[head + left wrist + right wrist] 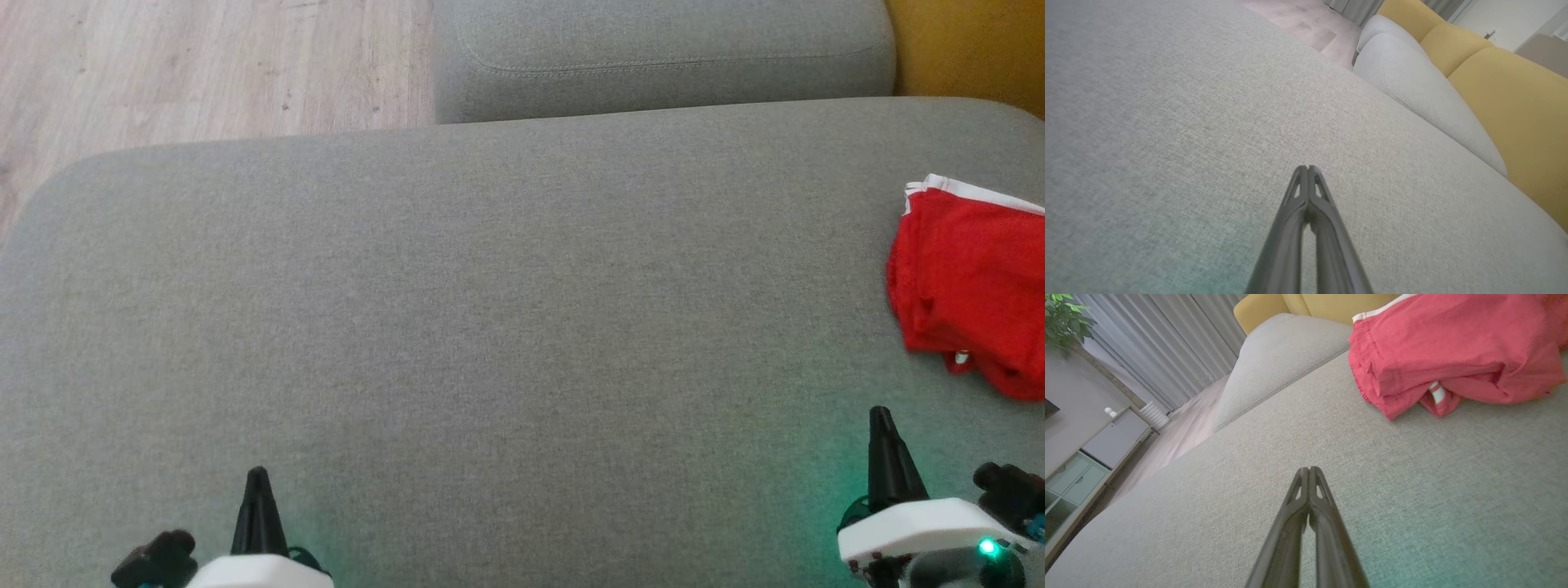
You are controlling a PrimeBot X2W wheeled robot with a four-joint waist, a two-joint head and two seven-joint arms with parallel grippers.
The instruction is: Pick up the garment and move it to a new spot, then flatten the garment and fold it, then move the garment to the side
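Red garment (971, 286) lies near the grey cushion's (490, 327) right edge.

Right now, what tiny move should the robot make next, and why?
Probably keep the right end effector shut and off the red garment. It lies folded on the grey cushion just ahead of that end effector, untouched. The left end effector, also shut and empty, sits much farther away.

Soft, even light is falling, shadows barely showing; a green glow is tinting the cushion (490, 327) low down; wrist views are perhaps blurring at edges
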